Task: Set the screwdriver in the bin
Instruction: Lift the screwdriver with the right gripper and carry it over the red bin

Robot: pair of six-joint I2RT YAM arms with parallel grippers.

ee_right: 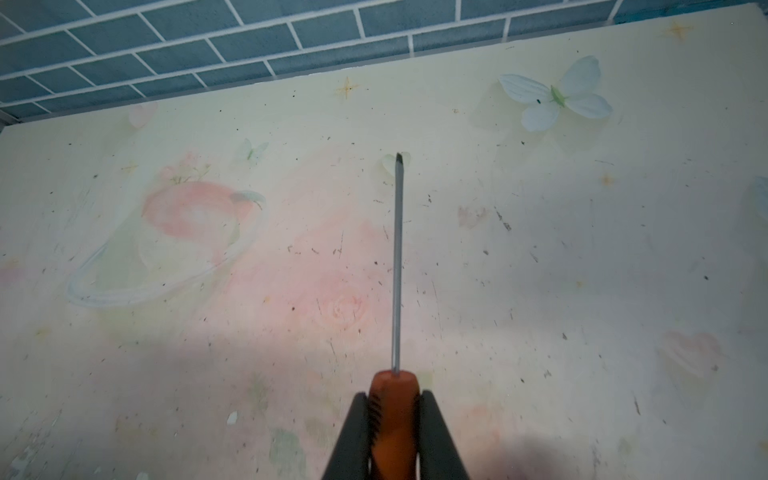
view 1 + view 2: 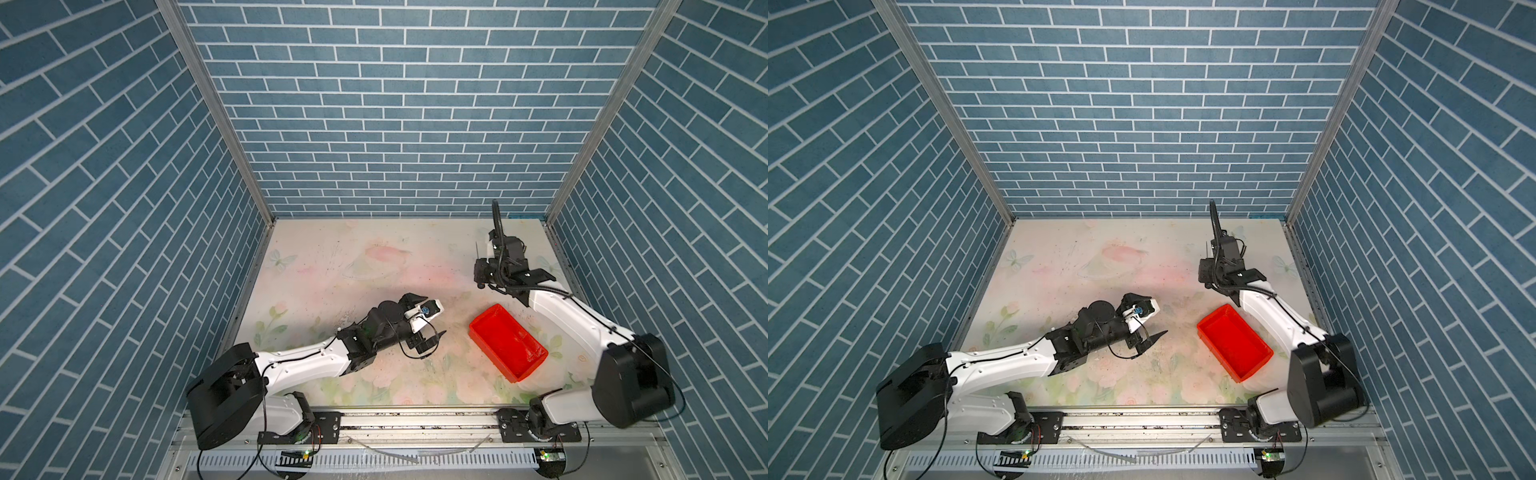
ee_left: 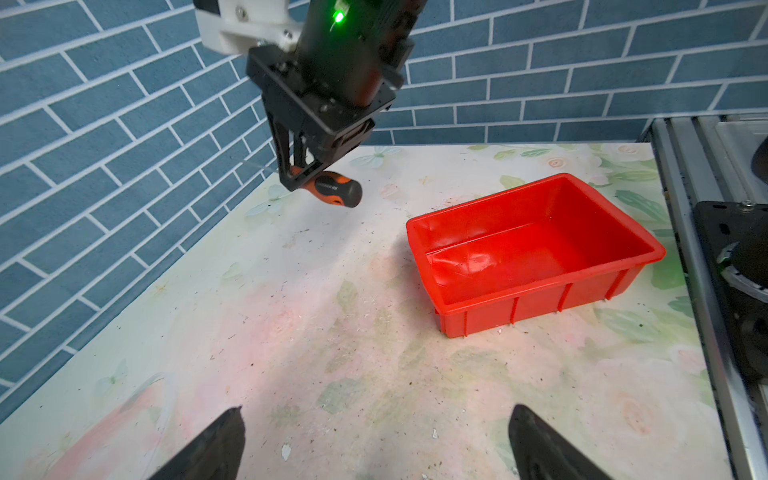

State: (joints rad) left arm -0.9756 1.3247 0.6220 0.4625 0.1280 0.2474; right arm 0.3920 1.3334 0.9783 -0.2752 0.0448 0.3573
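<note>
Holding noted: screwdriver (image 1: 392, 415) is clamped, lifted, by right fingers (image 1: 353, 440), seemingly well short of the empty bin (image 3: 519, 309); left fingers (image 3: 216, 449) wide.

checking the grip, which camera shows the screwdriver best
Right wrist view: the screwdriver shows shaft, tip and handle clamped in the right hand. Left wrist view shows only its handle end; both top views barely show it.
</note>
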